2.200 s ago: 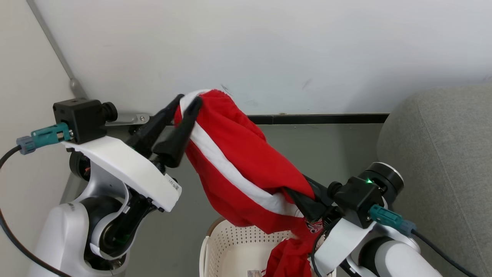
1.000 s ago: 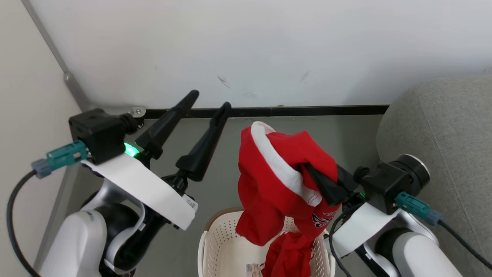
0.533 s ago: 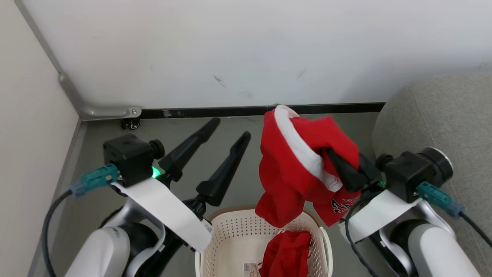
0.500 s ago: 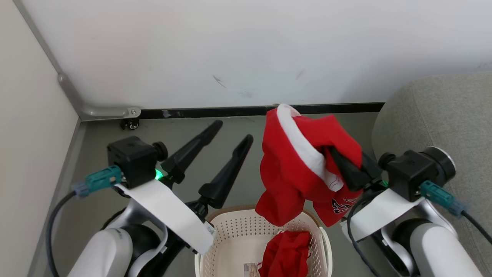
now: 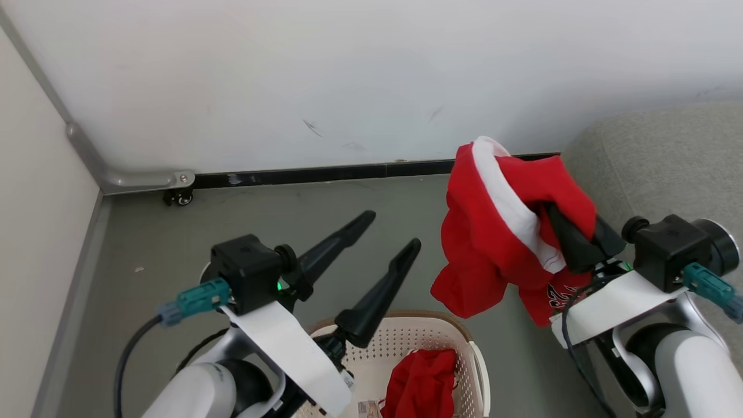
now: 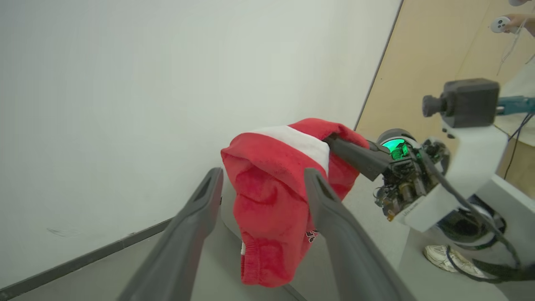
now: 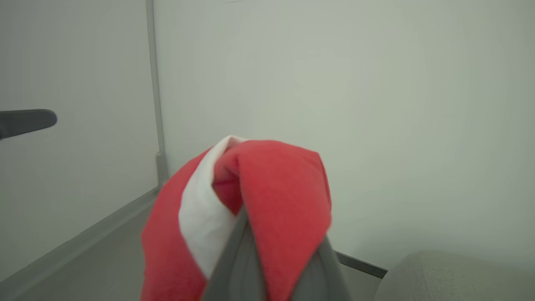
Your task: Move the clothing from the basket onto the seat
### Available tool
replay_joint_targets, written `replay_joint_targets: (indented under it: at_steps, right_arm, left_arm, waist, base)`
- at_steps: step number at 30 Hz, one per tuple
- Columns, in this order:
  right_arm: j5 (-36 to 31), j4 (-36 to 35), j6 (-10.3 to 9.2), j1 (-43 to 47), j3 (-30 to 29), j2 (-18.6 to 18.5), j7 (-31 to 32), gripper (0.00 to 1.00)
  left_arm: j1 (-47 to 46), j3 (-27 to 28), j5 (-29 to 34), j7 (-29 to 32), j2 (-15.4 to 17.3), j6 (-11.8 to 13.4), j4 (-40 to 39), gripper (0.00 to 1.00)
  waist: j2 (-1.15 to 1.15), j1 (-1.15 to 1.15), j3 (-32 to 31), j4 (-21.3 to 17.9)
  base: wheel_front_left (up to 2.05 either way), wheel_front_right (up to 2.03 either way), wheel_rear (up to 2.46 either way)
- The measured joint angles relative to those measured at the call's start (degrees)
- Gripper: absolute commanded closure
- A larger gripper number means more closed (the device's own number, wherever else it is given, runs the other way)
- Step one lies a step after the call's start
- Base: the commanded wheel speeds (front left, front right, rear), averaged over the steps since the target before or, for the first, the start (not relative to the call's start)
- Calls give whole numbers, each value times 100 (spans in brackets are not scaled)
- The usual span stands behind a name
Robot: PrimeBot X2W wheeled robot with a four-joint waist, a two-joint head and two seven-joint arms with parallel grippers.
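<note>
My right gripper [image 5: 562,231] is clamped on a garment [image 5: 493,232]; my left gripper [image 5: 393,229] gapes empty. Folds dangling below could catch the seat [image 5: 656,162] edge beside it.

wall [image 5: 371,69]: white, scuffed | skirting [image 5: 325,173]: black | floor [image 5: 174,244]: grey | caster [image 5: 183,199]: by skirting | shoe [image 6: 443,256]: white

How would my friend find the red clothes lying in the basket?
Find the big grey seat on the right, then look left to the cream basket on the floor. The crumpled red garment lies inside it; the other red garment hangs in the air.
</note>
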Motion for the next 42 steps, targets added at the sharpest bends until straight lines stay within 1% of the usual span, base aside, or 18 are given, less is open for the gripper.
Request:
replay_joint_targets:
  at_steps: [5,18,26,35,42]
  right_arm:
    - [-40,-45,0,-1,-191,4,-1,100]
    - [-110,-110,0,-5,-397,35,0,100]
    - [-193,-200,0,-3,-588,78,1,100]
    - [-245,-300,0,13,-914,155,1,100]
    - [-253,-372,0,81,-1096,196,1,100]
  left_arm:
    - [-1,-252,44,-152,56,-1,2,0]
    - [-8,-656,199,-556,198,-1,94,0]
    - [-13,-758,226,-902,267,-1,142,0]
    - [-29,-1131,318,-1129,379,-4,211,0]
    - [-126,-1258,460,-1494,407,-5,200,0]
  waist:
    - [0,0,-6,-114]
    - [0,0,18,-380]
    - [0,0,46,-575]
    - [0,0,98,-825]
    - [0,0,151,-1042]
  base:
    - [0,0,0]
    - [0,0,0]
    - [0,0,0]
    - [0,0,0]
    - [0,0,0]
